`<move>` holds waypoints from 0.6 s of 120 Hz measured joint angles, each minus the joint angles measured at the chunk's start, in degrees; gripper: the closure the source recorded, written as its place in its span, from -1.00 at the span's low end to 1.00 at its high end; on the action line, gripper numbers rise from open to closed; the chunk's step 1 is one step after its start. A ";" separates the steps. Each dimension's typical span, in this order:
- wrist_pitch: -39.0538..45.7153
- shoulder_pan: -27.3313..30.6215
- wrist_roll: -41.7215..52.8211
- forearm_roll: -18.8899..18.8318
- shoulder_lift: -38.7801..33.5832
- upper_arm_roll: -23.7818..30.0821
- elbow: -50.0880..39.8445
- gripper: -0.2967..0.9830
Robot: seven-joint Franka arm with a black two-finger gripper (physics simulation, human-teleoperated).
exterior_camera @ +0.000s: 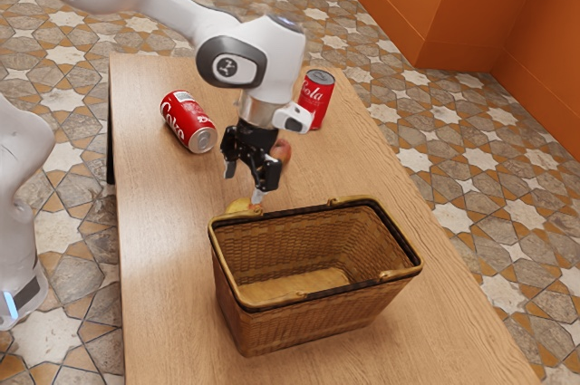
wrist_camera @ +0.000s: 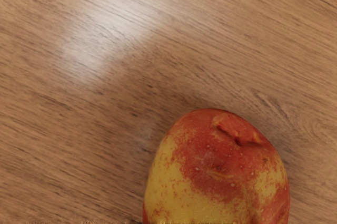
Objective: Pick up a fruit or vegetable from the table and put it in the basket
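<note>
End effector [exterior_camera: 244, 183] above the bench [exterior_camera: 163, 276], fingers spread, pinching nothing; they stand apart on the far side of the basket [exterior_camera: 317, 293]. Two candidates in the exterior view: a yellow fruit [exterior_camera: 237, 207], partly hidden by the basket's far rim and just below the fingertips, and a reddish fruit [exterior_camera: 284, 151] farther off, partly behind the hand. Wrist view: a mottled fruit [wrist_camera: 216, 171], red at the dimpled end, yellow on the flank, resting on the wood at or near the spot under the hand. Cannot tell for sure which of the two it is. Handling, by judgement: light to moderate weight, firm flesh under thin skin, likely smooth enough to slide if caught high on the curve. Bruises easily; moderate squeeze. Best hold is across the narrower width, pads level on opposite flanks at the widest part, clear of the dimple. A rounded body may roll if one finger touches first, so centre before closing. If the yellow one is chosen, the rim is close and a finger could knock it. Red cans beyond: one lying [exterior_camera: 188, 122] at the exterior view's left, one upright [exterior_camera: 316, 101] to the right. Step in hand: lining up the grasp; lift and drop-off remain.
</note>
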State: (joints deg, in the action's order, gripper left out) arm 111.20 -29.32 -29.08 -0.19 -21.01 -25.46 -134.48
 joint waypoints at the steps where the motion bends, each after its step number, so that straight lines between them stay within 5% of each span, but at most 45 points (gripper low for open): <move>1: 0.04 -0.02 -0.19 0.02 -0.01 -0.01 -0.11 -0.54; 72: 5.75 -4.96 -8.12 -4.58 4.24 0.12 -1.34 -0.52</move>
State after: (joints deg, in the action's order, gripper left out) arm 116.95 -34.28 -37.20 -4.77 -16.77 -25.34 -135.82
